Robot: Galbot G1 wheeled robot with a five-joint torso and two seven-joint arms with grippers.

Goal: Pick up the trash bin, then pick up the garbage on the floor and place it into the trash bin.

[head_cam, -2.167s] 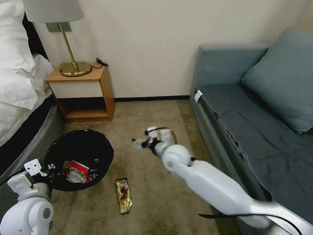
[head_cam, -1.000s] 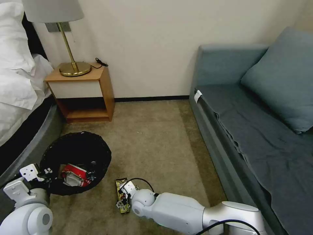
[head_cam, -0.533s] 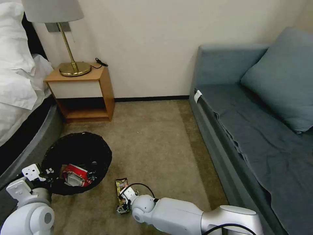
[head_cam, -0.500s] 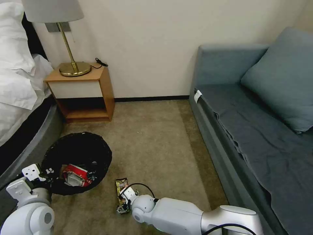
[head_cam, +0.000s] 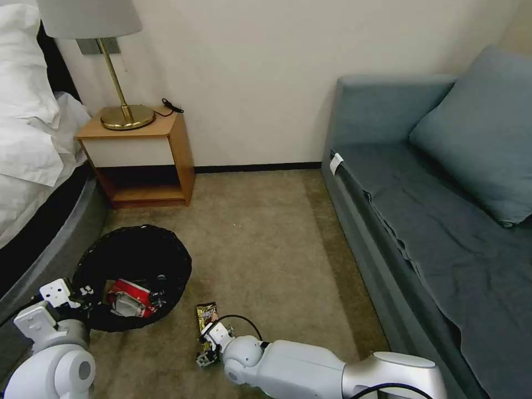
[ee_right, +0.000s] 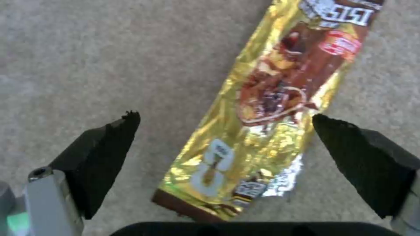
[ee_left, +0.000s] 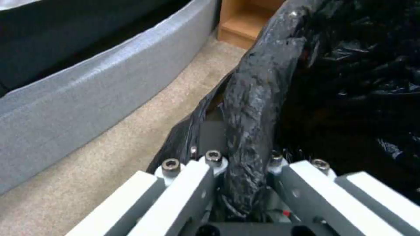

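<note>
The trash bin (head_cam: 133, 260), lined with a crinkled black bag, stands on the floor (head_cam: 266, 249) at the lower left. A red-and-white packet (head_cam: 130, 296) lies inside it. My left gripper (head_cam: 82, 293) is shut on the bin's near rim; in the left wrist view the black bag's rim (ee_left: 254, 108) runs between the fingers of the left gripper (ee_left: 242, 183). A brown-yellow snack wrapper (head_cam: 207, 317) lies flat on the carpet right of the bin. My right gripper (head_cam: 206, 350) hangs open just over its near end, and the right gripper (ee_right: 223, 119) straddles the wrapper (ee_right: 271, 108), apart from it.
A wooden nightstand (head_cam: 145, 160) with a brass lamp (head_cam: 119, 113) stands against the back wall. The bed's grey edge (head_cam: 50, 244) runs close behind the bin on the left. A blue-grey sofa (head_cam: 421, 210) fills the right side. Open carpet lies between them.
My right arm swung from mid-floor down and back to the snack wrapper, then crept slightly nearer. The bin, held by my left gripper, shifted only a little.
</note>
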